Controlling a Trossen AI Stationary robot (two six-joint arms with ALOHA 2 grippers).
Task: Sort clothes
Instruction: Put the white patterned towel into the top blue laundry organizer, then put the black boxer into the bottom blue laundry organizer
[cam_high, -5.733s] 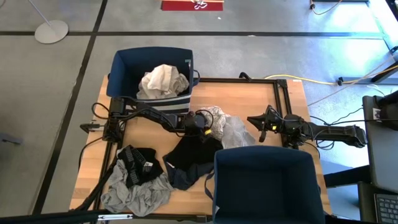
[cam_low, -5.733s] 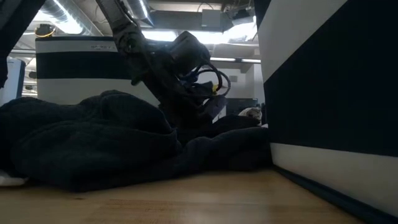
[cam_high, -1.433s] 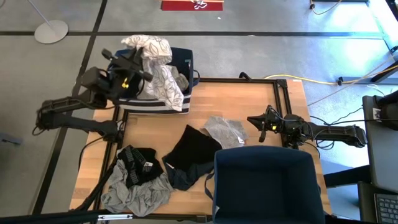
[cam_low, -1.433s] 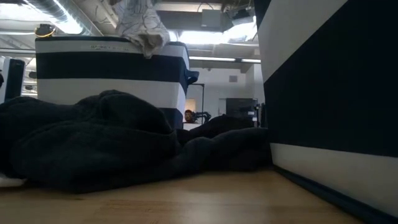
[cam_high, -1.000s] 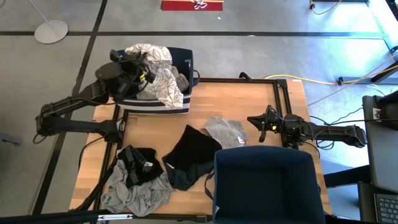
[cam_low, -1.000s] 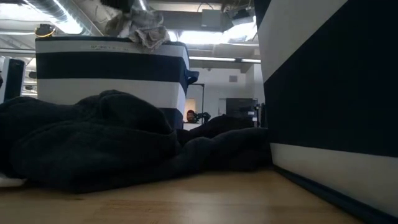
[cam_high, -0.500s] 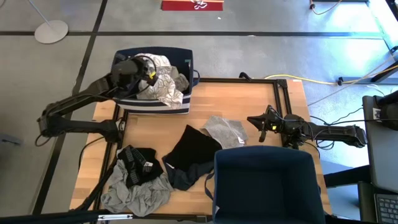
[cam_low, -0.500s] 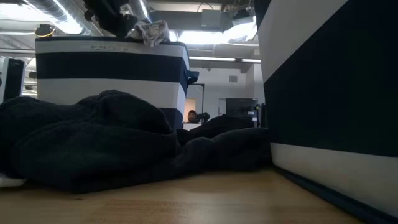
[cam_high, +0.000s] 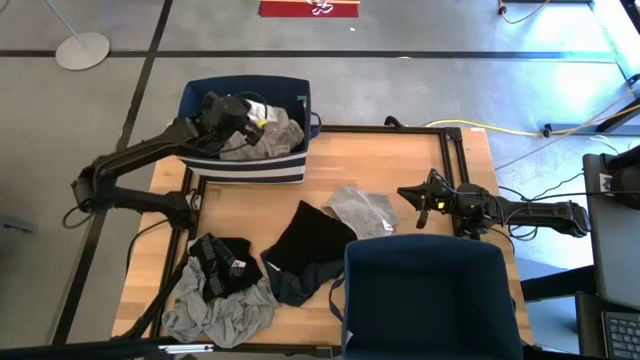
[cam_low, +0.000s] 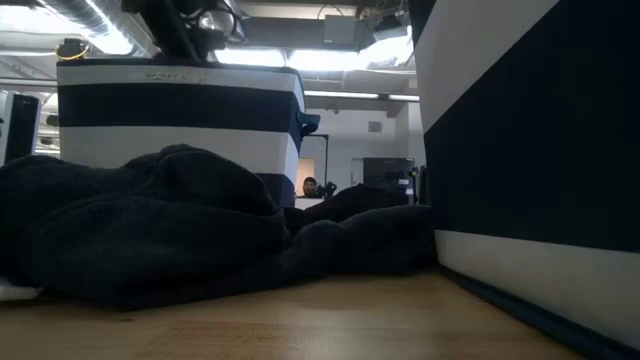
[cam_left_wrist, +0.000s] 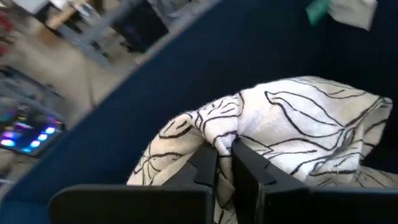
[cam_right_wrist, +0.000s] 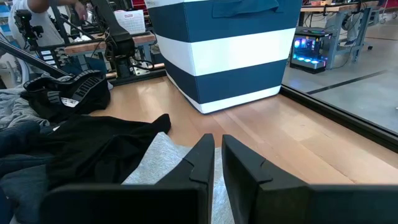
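My left gripper (cam_high: 248, 118) reaches down into the far navy-and-white bin (cam_high: 200, 100) and is shut on a white garment with black line pattern (cam_left_wrist: 298, 124). Cream and grey clothes (cam_high: 272, 135) lie in that bin beside it. On the table lie a light grey garment (cam_high: 360, 210), a black one (cam_high: 315, 240), a dark navy one (cam_high: 290, 287), a black banded one (cam_high: 222, 262) and a grey one (cam_high: 220, 312). My right gripper (cam_high: 406, 193) waits shut, just above the light grey garment (cam_right_wrist: 158, 165). My left gripper pinches a bunched fold of the patterned garment (cam_left_wrist: 225, 134) between its two fingers (cam_left_wrist: 208, 163). The fingers slant down into the bin from the table's left side. The cloth sits slack and heaped ahead of the fingers, inside the bin's navy wall.
A second navy bin (cam_high: 430, 290) stands at the table's near right and fills the right of the low view (cam_low: 530, 150). Dark clothes (cam_low: 150, 230) are piled in front of the far bin (cam_low: 170, 110). Bare wood (cam_high: 400, 160) lies between far bin and right arm.
My left gripper has come down and toward the table's right, from above the far bin's left rim into the bin, tipping downward, still shut. The patterned garment, which hung over the rim, has sunk into the bin with it.
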